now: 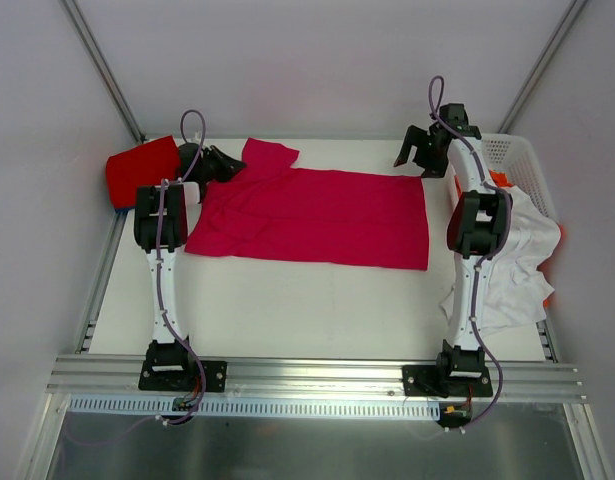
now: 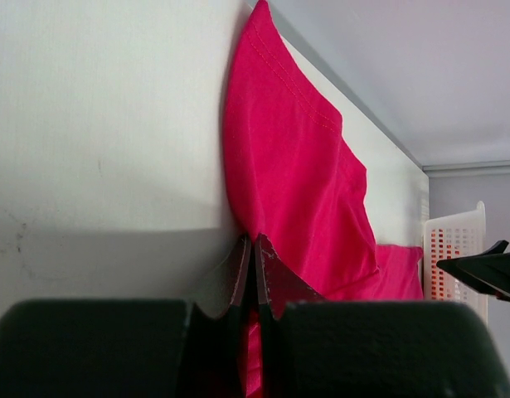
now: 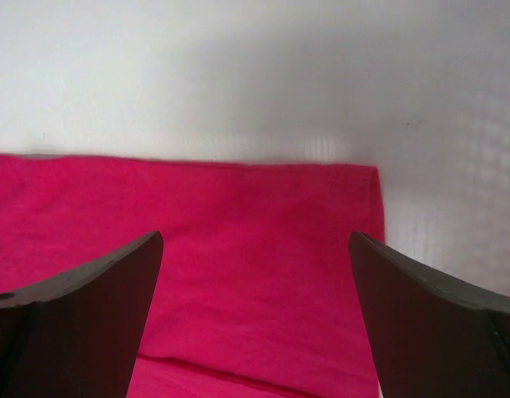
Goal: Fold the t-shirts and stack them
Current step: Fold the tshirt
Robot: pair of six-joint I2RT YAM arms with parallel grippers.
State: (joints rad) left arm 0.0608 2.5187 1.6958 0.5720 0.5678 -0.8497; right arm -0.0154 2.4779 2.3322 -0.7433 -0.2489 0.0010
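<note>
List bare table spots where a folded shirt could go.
Best: the wide strip of table between the near edge of the crimson-pink t-shirt and the arm bases. A thin strip runs behind it at the far table edge. Crowded: far-left corner, with the red t-shirt and left gripper; right side, with the white lattice basket and white t-shirt.

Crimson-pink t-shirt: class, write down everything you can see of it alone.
The crimson-pink t-shirt is soft plain cloth, spread nearly flat on the white table, lengthwise left to right across its far half. One short sleeve points to the far edge at the left end; the right end is a straight hem. The left gripper is shut on cloth near that sleeve. The right gripper hangs open above the far right corner.
</note>
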